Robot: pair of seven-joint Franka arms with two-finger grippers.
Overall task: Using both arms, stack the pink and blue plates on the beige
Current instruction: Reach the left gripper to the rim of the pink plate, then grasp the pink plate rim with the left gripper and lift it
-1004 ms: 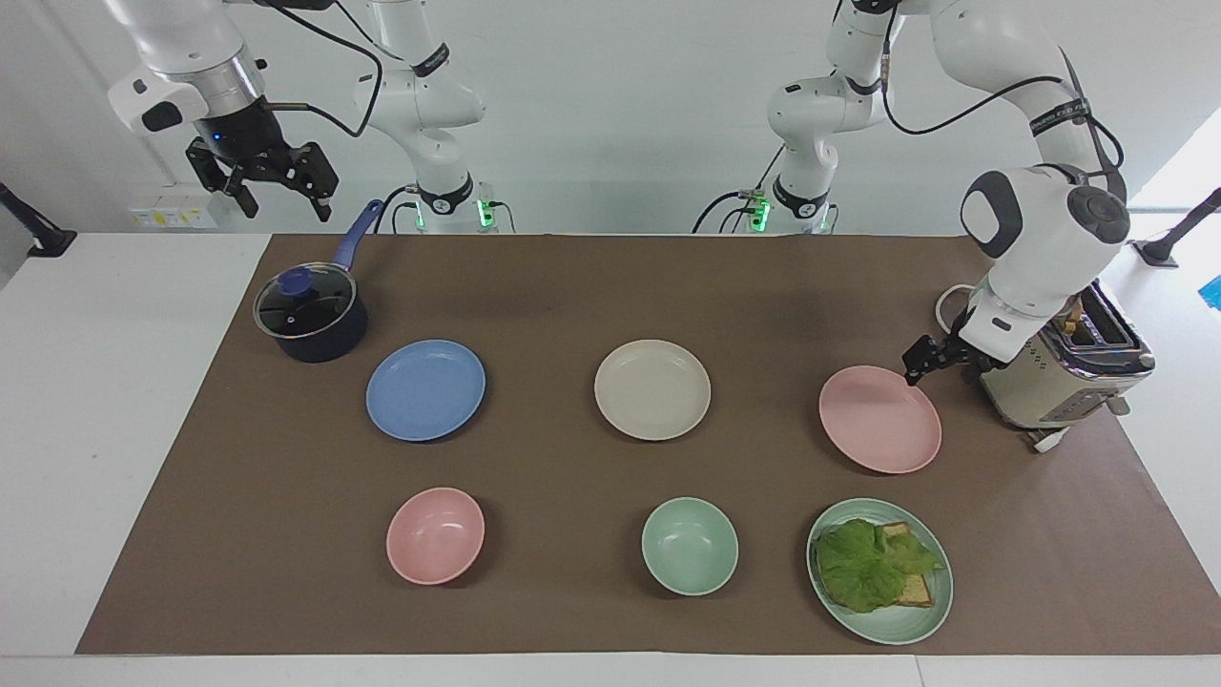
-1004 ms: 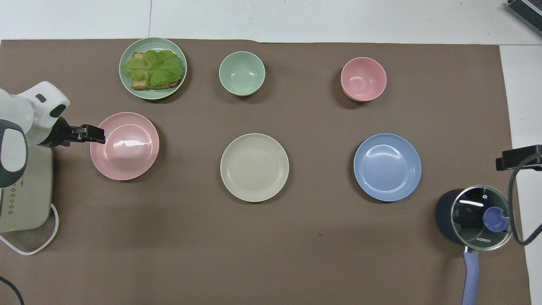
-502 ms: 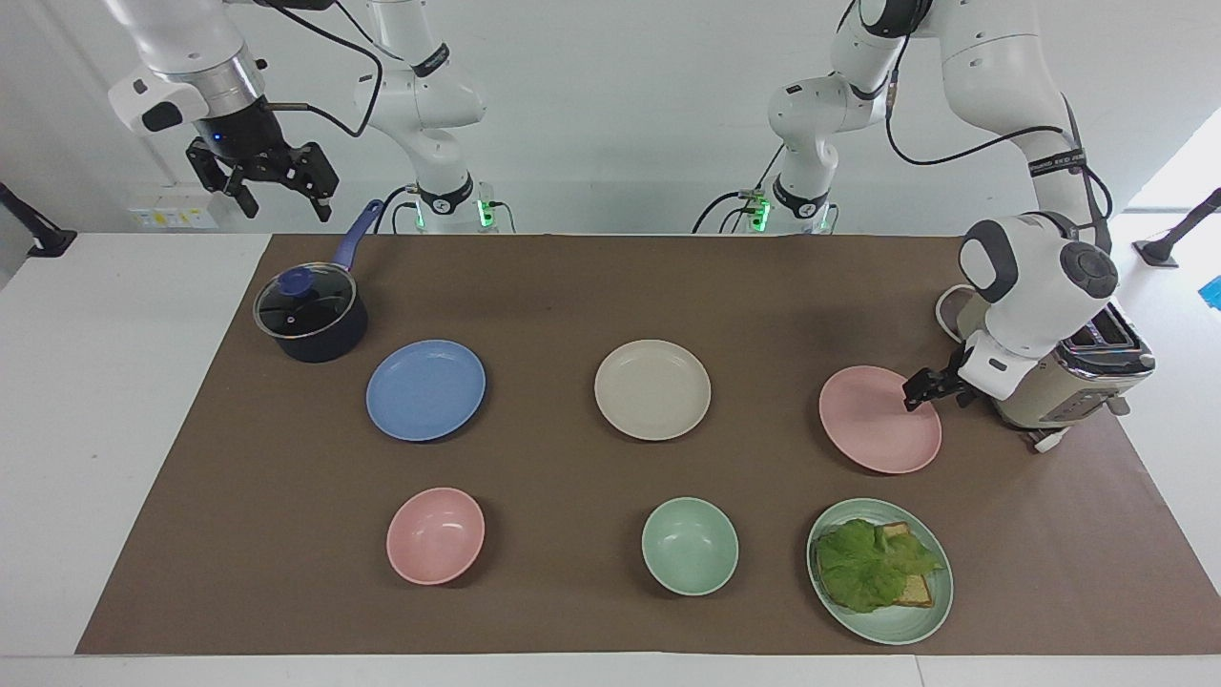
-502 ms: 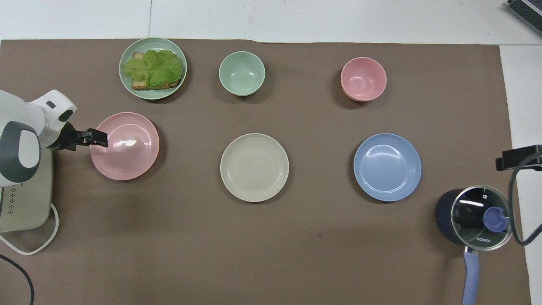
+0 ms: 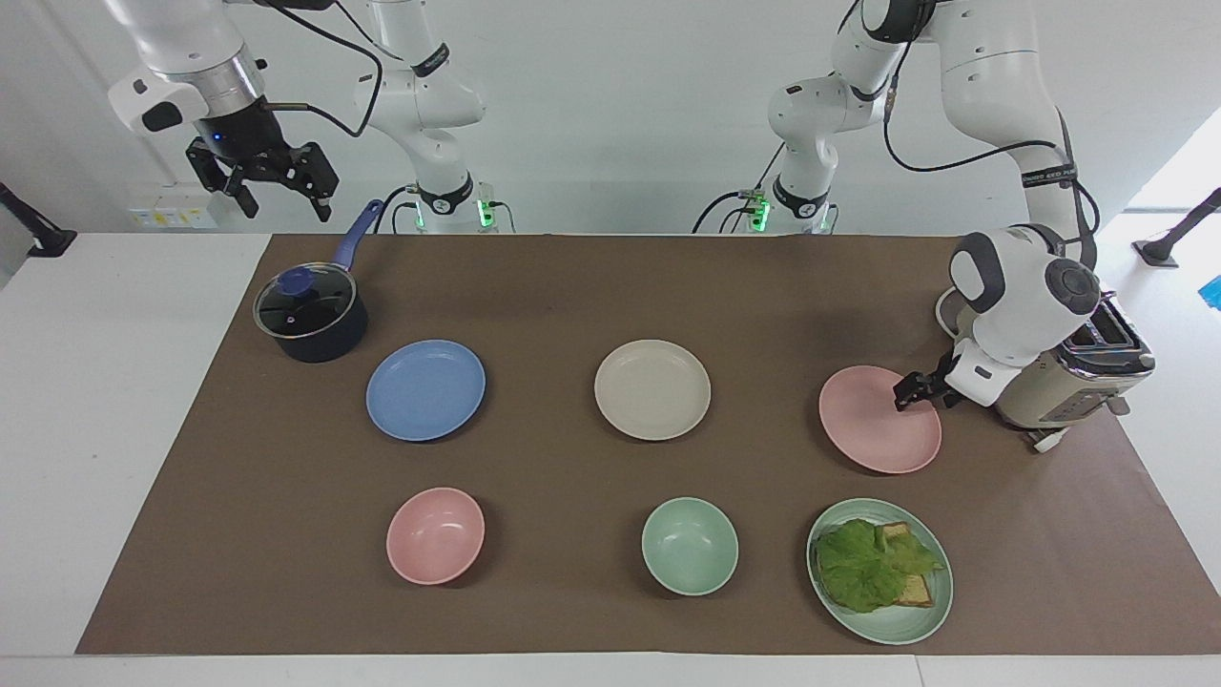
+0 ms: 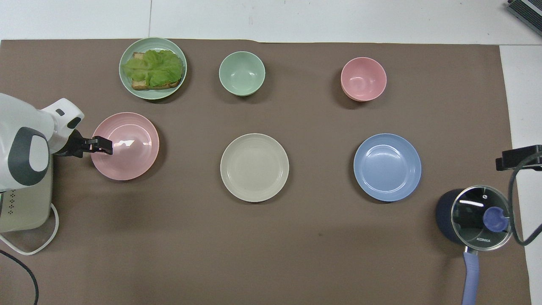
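The pink plate [image 5: 873,429] [image 6: 131,156] lies on the mat toward the left arm's end, beside the toaster. My left gripper [image 5: 904,393] [image 6: 106,145] is low at that plate's rim on the toaster side, its tip reaching just over the edge; whether it touches the plate I cannot tell. The beige plate [image 5: 652,389] [image 6: 254,167] sits mid-table with nothing on it. The blue plate [image 5: 425,389] [image 6: 387,167] lies toward the right arm's end. My right gripper [image 5: 277,191] [image 6: 514,157] waits open, high above the saucepan's end of the table.
A beige toaster [image 5: 1068,386] stands under the left arm's wrist. A lidded dark saucepan [image 5: 310,320] is nearer the robots than the blue plate. Farther out stand a pink bowl [image 5: 435,534], a green bowl [image 5: 690,546] and a green plate [image 5: 942,584] with a lettuce sandwich.
My left arm has lowered and slid its gripper from beside the pink plate's rim to just over it. The right arm has not moved.
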